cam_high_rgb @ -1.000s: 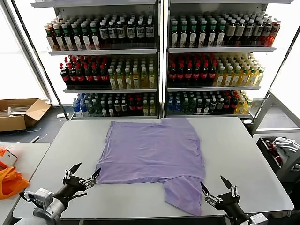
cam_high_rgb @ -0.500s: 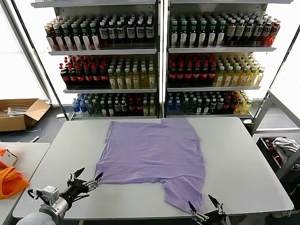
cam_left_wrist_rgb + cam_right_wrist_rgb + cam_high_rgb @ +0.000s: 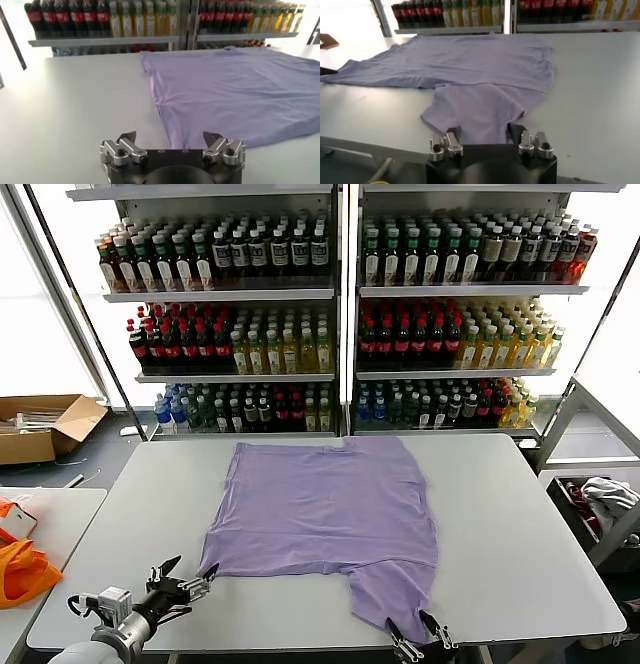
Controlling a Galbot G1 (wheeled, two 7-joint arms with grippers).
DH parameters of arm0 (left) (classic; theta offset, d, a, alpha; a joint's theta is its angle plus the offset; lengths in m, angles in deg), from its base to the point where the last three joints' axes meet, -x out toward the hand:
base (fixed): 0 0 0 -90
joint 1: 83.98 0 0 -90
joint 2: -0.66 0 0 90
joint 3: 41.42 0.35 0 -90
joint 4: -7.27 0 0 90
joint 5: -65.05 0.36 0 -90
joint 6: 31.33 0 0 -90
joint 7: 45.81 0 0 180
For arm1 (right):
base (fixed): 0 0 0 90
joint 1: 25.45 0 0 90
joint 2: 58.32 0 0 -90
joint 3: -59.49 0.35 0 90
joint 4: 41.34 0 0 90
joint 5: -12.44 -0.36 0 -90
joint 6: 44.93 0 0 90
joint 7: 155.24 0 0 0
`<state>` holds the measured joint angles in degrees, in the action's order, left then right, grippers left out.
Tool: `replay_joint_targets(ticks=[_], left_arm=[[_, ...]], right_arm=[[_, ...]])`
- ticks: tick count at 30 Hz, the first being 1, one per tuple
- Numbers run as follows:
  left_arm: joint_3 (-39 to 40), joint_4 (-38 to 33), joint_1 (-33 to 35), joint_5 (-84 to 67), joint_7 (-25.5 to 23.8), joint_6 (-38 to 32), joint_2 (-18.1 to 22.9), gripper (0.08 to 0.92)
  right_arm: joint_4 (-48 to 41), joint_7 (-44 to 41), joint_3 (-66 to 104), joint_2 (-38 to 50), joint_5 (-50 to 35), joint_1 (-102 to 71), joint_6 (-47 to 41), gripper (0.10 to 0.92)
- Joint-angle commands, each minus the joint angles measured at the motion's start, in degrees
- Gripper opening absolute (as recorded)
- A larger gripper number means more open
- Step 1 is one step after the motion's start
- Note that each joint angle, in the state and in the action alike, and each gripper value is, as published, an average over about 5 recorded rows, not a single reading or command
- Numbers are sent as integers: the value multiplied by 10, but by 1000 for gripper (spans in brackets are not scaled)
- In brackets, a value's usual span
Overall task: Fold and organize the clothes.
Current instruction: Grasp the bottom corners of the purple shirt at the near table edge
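- Head view: the right gripper (image 3: 413, 636) sits at the table's near edge, its two fingertips straddling the hem of the lavender T-shirt's (image 3: 325, 509) sleeve; jaws part-way apart, and a grip on the cloth cannot be told.
- Head view: the left gripper (image 3: 183, 582) hovers low over the grey table (image 3: 520, 514) with jaws spread wide, the shirt's near-left corner just beside its inner fingertip. The rest of the shirt lies flat beyond both grippers; bottle shelves (image 3: 340, 314) stand further back, and an orange cloth (image 3: 22, 569) lies on a side table well out from the left gripper.
- Left wrist view: the left gripper (image 3: 172, 142) is open and empty, with bare table under one finger and the T-shirt (image 3: 235, 95) edge just ahead of the other.
- Right wrist view: the right gripper (image 3: 487, 135) has its fingers on either side of the sleeve's end, the T-shirt (image 3: 470, 70) spreading away ahead of it.
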<state>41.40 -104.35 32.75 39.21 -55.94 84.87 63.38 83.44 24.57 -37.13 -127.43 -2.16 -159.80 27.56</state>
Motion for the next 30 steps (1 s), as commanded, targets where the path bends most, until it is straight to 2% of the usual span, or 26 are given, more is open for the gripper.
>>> replay_joint_targets(ticks=[1, 5, 11, 25, 30], left_arm=[[16, 16, -7, 5, 0, -6, 8, 822], [28, 21, -10, 14, 3, -12, 12, 782], [42, 30, -11, 16, 9, -24, 5, 611], [38, -2, 10, 8, 14, -41, 5, 204], [23, -35, 28, 8, 13, -40, 6, 103]], right_arm=[[-7, 0, -10, -2, 4, 4, 0, 377], [-9, -2, -7, 1, 4, 1, 6, 265], [-10, -8, -3, 2, 5, -5, 17, 119], [6, -60, 14, 27, -8, -4, 85, 109], [31, -85, 34, 53, -17, -23, 122, 109]])
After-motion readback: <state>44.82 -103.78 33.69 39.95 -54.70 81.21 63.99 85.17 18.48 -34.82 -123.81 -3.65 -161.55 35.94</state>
